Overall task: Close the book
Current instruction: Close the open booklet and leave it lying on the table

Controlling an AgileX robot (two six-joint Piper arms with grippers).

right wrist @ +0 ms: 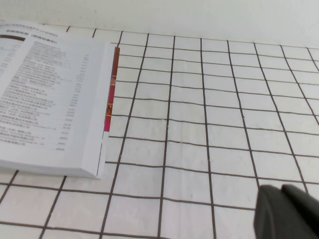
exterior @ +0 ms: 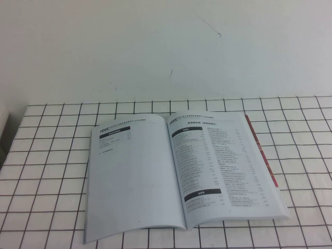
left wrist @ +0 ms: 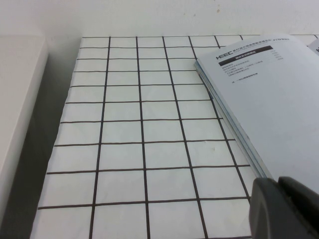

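An open book [exterior: 176, 176] lies flat in the middle of the gridded table, white printed pages facing up and a red cover edge [exterior: 262, 155] showing along its right side. Neither arm appears in the high view. In the left wrist view my left gripper [left wrist: 278, 183] hovers shut and empty just outside the book's [left wrist: 269, 99] left page edge, near its front corner. My right gripper [right wrist: 281, 190], also shut and holding nothing, hangs over bare table well to the right of the book [right wrist: 50, 99] and its red cover strip [right wrist: 110, 89].
The table [exterior: 46, 155] is covered in white cloth with a black grid and ends at a white wall behind. A pale ledge [left wrist: 20, 99] runs beside the table's left edge, with a shadowed gap between them.
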